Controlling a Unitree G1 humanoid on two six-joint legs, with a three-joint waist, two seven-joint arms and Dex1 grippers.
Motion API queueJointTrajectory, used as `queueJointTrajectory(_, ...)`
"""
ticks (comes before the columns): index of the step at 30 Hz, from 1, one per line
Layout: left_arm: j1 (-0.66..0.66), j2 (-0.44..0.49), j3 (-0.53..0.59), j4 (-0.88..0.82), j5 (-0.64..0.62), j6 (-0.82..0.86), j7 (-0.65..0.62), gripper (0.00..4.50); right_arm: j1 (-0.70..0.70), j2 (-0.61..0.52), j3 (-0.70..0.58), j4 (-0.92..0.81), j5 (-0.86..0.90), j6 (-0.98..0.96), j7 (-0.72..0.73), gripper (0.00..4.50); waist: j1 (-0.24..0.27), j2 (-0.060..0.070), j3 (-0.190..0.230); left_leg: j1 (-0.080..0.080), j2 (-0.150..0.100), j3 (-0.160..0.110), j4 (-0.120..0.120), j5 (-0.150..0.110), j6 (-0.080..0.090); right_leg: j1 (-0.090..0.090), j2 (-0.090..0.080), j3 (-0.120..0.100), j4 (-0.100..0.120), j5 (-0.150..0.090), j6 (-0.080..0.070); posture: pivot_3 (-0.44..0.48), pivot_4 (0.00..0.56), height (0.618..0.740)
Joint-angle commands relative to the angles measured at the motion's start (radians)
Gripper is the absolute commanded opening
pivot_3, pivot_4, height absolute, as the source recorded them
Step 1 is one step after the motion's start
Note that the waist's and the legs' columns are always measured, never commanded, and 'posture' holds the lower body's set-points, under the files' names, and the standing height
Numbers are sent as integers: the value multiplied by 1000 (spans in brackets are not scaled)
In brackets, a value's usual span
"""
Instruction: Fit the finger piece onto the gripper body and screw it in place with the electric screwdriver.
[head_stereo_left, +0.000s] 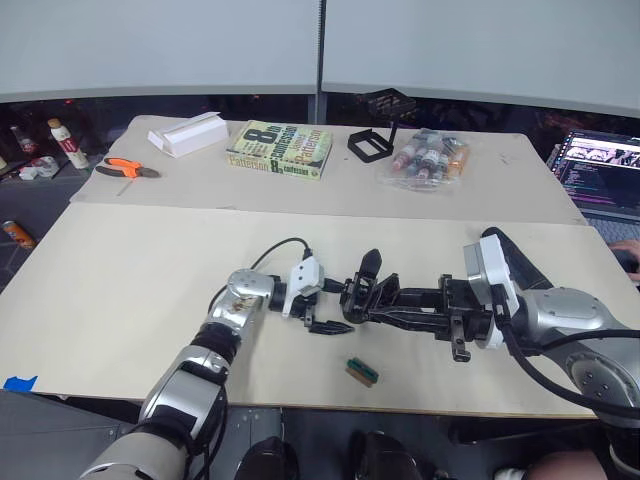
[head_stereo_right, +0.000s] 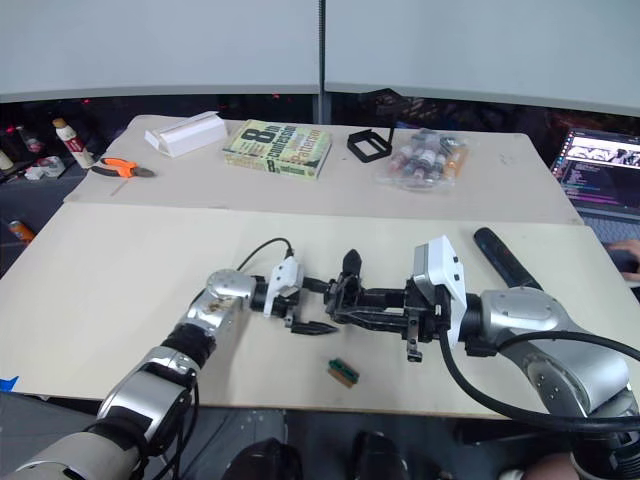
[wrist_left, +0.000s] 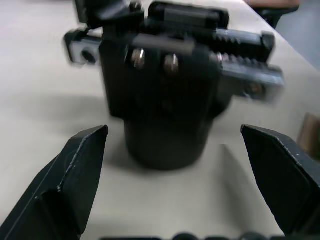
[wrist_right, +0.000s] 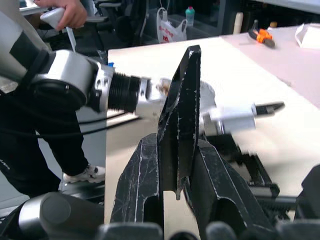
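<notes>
The gripper body is seen standing at mid-desk between the two arms; the left end effector is held open, its fingers either side of the round base without contact. The right end effector is closed on the finger piece, pointed end upward. A long dark cylinder behind the right arm is probably the electric screwdriver, lying on the desk.
</notes>
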Motion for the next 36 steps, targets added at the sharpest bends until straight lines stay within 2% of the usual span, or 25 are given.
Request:
queueJointTrajectory(1, -35, -29, 11, 9, 8, -21, -5, 4500, -31, 9, -10, -23, 4, 10, -9, 373, 0, 0, 0, 0, 0, 0, 0, 0, 0, 0, 0, 0, 0, 0, 0, 0, 150, 740)
queueJointTrajectory(8, -43, -34, 13, 43, 37, -55, -6, 4500, -53, 20, -2, -18, -9, 26, -14, 372, 0, 0, 0, 0, 0, 0, 0, 0, 1, 0, 0, 0, 0, 0, 0, 0, 150, 740)
queueJointTrajectory(11, -55, -40, 19, 69, 45, -65, 7, 3660, -63, 24, 3, -9, -18, 27, -11, 372, 0, 0, 0, 0, 0, 0, 0, 0, 1, 0, 0, 0, 0, 0, 0, 0, 150, 740)
queueJointTrajectory(14, -64, -51, 23, 89, 53, -74, 15, 2269, -81, 32, 13, 9, -33, 30, -8, 372, 0, 0, 0, 0, 0, 0, 0, -1, 1, 0, 0, 0, 0, 0, 0, 0, 150, 740)
queueJointTrajectory(23, -62, -54, 33, 106, 64, -94, 6, 2271, -109, 101, 92, 101, -144, -7, 0, 372, 1, 0, 0, -1, -1, 0, 2, -1, 2, 0, -2, -1, 0, 0, 1, 0, 150, 740)
queueJointTrajectory(36, -43, -49, 38, 78, 58, -71, -13, 2271, -78, 205, 180, 313, -400, -209, 30, 371, -3, 0, 0, -2, -1, 0, 4, -1, 2, 0, -1, -2, 1, 1, 2, 0, 150, 740)
